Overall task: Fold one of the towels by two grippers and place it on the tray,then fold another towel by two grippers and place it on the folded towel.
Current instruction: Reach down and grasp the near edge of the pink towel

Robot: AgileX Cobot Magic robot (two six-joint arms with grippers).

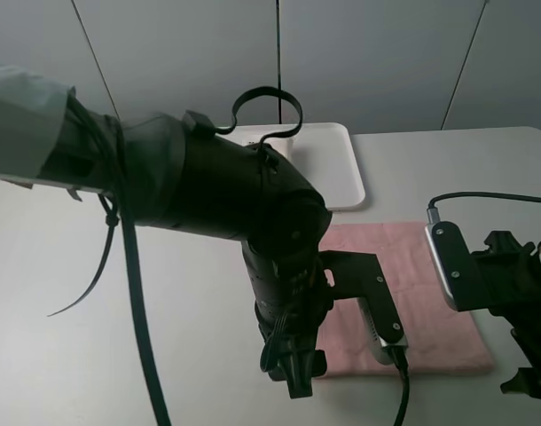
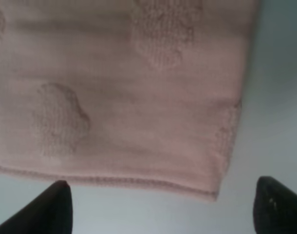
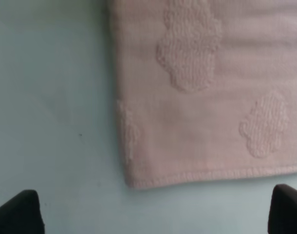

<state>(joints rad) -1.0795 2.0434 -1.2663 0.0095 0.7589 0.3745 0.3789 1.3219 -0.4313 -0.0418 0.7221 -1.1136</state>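
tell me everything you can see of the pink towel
The pink towel looks like soft terry, with raised cloud-like patches and a stitched hem. It lies spread flat on the grey table, close to the white tray. The arms hide part of it. The left gripper and right gripper, both open, hover at its near corners without touching it.

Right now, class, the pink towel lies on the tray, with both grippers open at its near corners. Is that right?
No. The towel lies on the table, in front of the tray, not on it, as the exterior high view shows. The left gripper and right gripper are open at its near corners.
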